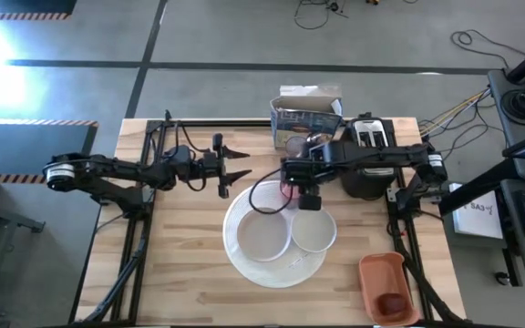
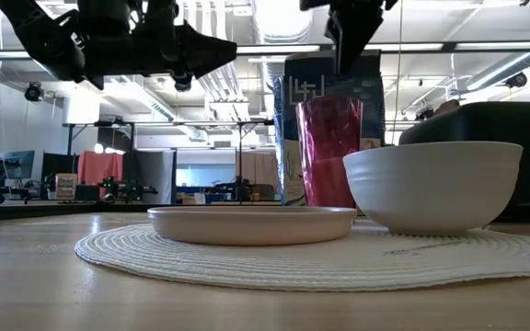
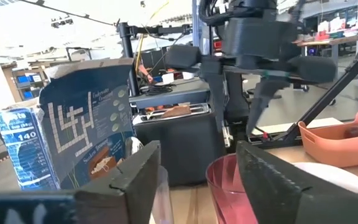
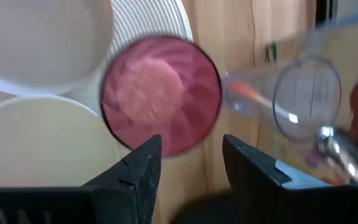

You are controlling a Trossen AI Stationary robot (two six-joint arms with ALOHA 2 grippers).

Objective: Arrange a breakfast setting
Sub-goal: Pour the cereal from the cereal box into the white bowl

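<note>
Breakfast things grouped on a round woven mat, both arms raised above the table.

Left gripper (image 1: 241, 165) hangs open and empty, left of the mat (image 1: 244, 257). On the mat sit the plate (image 1: 263, 235) and bowl (image 1: 314, 230); the pink cup (image 1: 289, 190) stands at its far edge. Right gripper (image 1: 309, 202), open and empty, hovers above cup and bowl.

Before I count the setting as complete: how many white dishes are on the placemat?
2. The plate lies on the placemat's left part; the bowl stands just right of it, with the pink cup behind them. Nothing seems hidden.
</note>
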